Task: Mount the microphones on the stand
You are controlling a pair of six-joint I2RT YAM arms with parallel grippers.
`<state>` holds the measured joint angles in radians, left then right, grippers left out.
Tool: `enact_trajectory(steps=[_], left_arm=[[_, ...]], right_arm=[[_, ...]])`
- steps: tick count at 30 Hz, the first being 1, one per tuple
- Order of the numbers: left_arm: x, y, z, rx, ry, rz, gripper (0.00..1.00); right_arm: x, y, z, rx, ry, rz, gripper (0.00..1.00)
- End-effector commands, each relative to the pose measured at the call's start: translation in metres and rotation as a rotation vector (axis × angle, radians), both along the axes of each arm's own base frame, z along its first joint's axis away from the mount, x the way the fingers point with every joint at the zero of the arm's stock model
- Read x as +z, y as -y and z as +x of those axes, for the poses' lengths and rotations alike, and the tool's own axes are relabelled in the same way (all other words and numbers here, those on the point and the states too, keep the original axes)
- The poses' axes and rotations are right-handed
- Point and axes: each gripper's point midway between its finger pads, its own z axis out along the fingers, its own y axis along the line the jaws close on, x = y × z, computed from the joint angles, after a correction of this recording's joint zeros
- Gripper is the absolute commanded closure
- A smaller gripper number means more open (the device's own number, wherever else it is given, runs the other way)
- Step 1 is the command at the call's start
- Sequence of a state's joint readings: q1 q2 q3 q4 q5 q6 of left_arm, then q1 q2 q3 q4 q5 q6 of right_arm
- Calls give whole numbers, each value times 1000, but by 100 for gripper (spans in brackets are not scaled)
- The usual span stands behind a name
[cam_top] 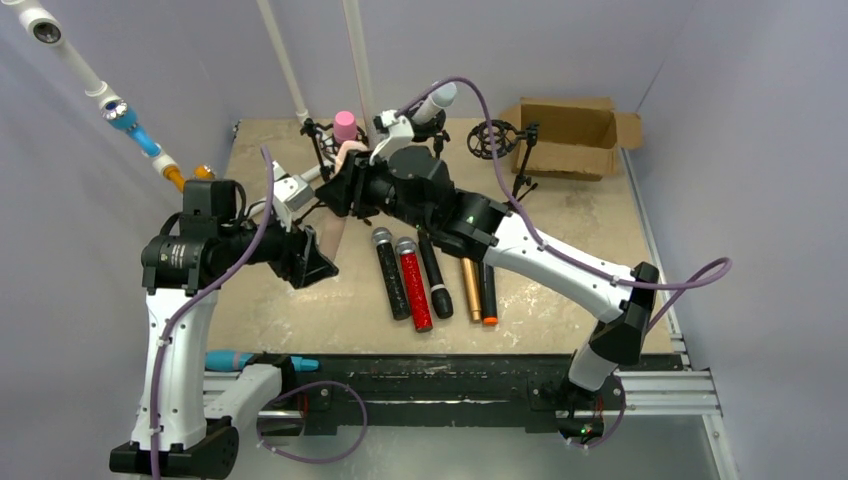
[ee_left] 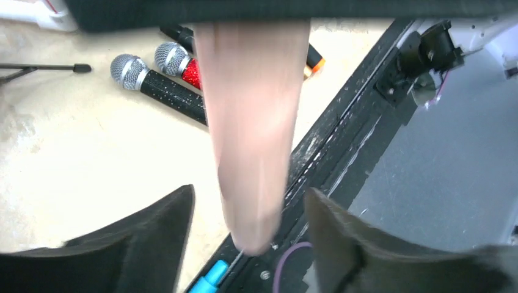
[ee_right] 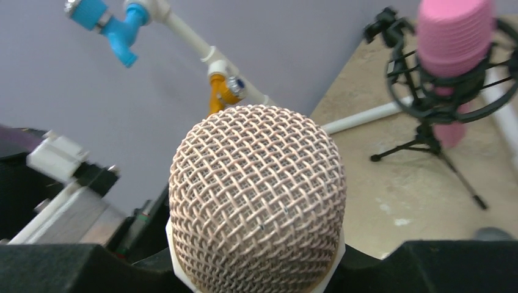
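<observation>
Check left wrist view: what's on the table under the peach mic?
Under the peach microphone lie a black glitter microphone and a red glitter microphone, heads showing. An orange-tipped end peeks out right. The peach body covers the rest.

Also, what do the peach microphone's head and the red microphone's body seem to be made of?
Peach microphone head: woven wire mesh, probably metal, peach coated; crossing strands show. Red microphone body: glitter finish, speckled and sparkling; the material beneath cannot be told.

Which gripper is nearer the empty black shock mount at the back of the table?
Right. The right gripper sits left of the shock mount; the left gripper lies beyond it, farther left.
</observation>
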<state>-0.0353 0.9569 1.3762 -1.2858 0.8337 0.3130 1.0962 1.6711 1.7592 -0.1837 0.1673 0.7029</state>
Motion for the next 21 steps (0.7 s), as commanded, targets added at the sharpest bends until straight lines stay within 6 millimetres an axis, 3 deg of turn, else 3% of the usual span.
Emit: enact_trajectory(steps=[1,2,4,11,21], left_arm=[[6,-7,12,59,45,30,15],[6,-9,14,74,47,38,5],[5,-12,16,100,40,50,1],[-2,-19,21,139,-14,82,0],[-5,-19,17,134,-6,89,0]], right_arm=[[41,58,39,-100,130,-82,100],[49,67,44,-117,167,-105,100],[71,90,56,-190,270,-177,100],[120,175,96,-500,547,-432,100],[157,274,150,-797,607,-538,100]])
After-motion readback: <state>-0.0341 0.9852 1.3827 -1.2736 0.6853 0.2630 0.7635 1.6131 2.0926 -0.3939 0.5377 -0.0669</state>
